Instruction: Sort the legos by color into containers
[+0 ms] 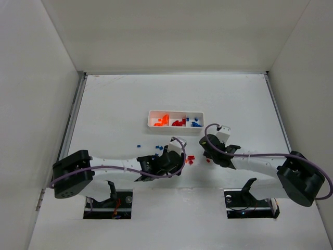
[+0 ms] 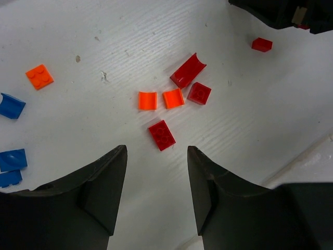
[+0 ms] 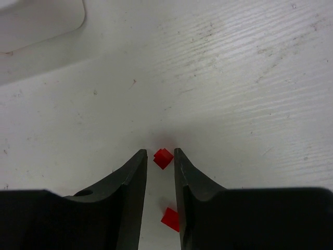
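Observation:
The white three-compartment tray [image 1: 151,119] holds orange, red and blue legos at the table's middle. My left gripper [image 1: 179,151] is open and empty; in the left wrist view [image 2: 156,151] it hovers just short of a red brick [image 2: 162,135], with two orange curved pieces [image 2: 148,100], a red brick [image 2: 199,93] and a red arch [image 2: 188,70] beyond. My right gripper [image 1: 209,151] is low on the table. In the right wrist view [image 3: 160,152] its jaws are narrow around a small red brick [image 3: 163,158] lying at the tips, with a slight gap on the left.
An orange brick [image 2: 40,76] and blue pieces [image 2: 11,105] lie left of the left gripper. A second red brick [image 3: 170,219] lies under the right fingers. The tray's corner [image 3: 41,21] shows at upper left. The right arm [image 2: 281,13] is close to the left gripper.

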Tool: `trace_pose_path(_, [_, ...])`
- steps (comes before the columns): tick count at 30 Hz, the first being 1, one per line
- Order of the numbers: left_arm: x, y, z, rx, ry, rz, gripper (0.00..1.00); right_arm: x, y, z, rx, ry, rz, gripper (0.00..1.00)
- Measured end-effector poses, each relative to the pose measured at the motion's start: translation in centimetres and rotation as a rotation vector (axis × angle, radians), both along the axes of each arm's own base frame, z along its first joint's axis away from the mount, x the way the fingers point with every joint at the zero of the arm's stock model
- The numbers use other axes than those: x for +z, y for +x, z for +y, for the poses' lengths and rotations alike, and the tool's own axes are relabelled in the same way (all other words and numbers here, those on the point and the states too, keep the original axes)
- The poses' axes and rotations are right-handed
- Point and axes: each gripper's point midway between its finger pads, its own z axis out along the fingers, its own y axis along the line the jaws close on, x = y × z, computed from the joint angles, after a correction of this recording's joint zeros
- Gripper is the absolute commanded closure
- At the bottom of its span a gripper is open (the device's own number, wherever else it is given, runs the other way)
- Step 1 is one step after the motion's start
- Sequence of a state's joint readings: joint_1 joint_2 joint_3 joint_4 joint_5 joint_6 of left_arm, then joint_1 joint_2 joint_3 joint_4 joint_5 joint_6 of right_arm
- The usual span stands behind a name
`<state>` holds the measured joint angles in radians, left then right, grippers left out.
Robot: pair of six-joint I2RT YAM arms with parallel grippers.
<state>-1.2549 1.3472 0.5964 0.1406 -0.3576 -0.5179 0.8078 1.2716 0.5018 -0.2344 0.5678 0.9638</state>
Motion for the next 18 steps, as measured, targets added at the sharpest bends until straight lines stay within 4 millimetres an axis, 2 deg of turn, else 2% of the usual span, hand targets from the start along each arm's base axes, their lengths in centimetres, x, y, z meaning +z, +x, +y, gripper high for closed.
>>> trace_pose_path(5, [-0.6,-0.5,-0.1,-0.006,0.006,0.020,0.53,-0.1,0.4,0.2,0.001,-0.006,-0.008,0.76])
trace_pose_path(11, [-2.4,-0.9,0.1,-0.002,0.052,0.048,0.54,0.2,0.2,0.7,0.029,-0.014,-0.023,0.77])
trace_pose_path(15, [-3.5,-0.9,0.4,0.007,0.080,0.058,0.56,1.6,0.3,1.3,0.046,0.014,-0.064,0.77])
trace_pose_path(18, [-3.5,-0.7,0.0,0.011,0.074,0.058,0.57,3.1,0.4,2.1,0.075,0.049,-0.108,0.77])
